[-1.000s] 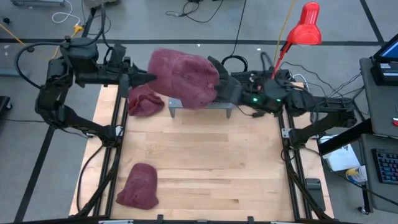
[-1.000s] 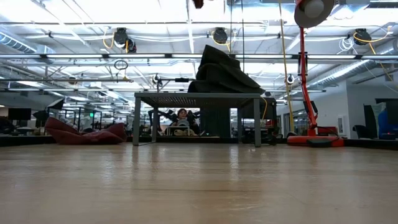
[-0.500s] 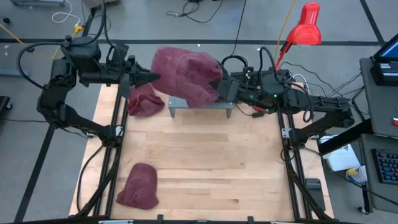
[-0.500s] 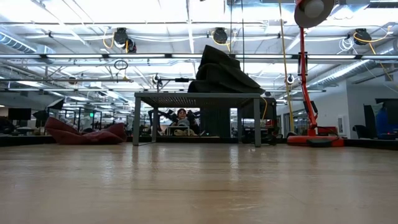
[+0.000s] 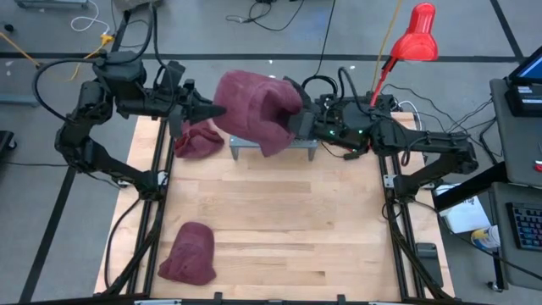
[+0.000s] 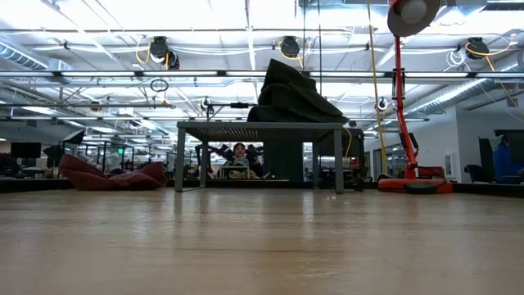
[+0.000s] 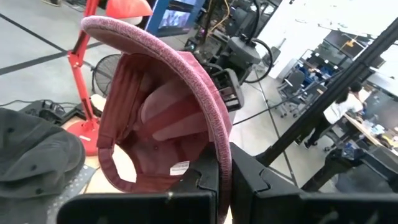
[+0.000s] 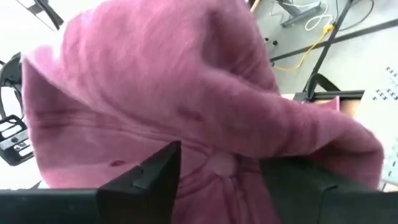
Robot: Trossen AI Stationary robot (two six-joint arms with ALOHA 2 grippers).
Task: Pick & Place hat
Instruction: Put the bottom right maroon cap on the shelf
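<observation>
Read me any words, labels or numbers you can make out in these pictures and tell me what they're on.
None can be read.
Small white tag sewn inside the held hat: print too small to read.
Monitor behind the red lamp: screen content blurred.

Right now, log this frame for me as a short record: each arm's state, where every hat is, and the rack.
held hat: maroon hat in the air over the table's far edge, above the small metal rack
left gripper: jaws shut on the maroon hat's brim
right gripper: at the hat's other side, jaws wide against the crown; grip not clear
second hat: lying on the table beside the rack, on the left arm's side
third hat: lying at the table's near left corner
table: light wood
</observation>
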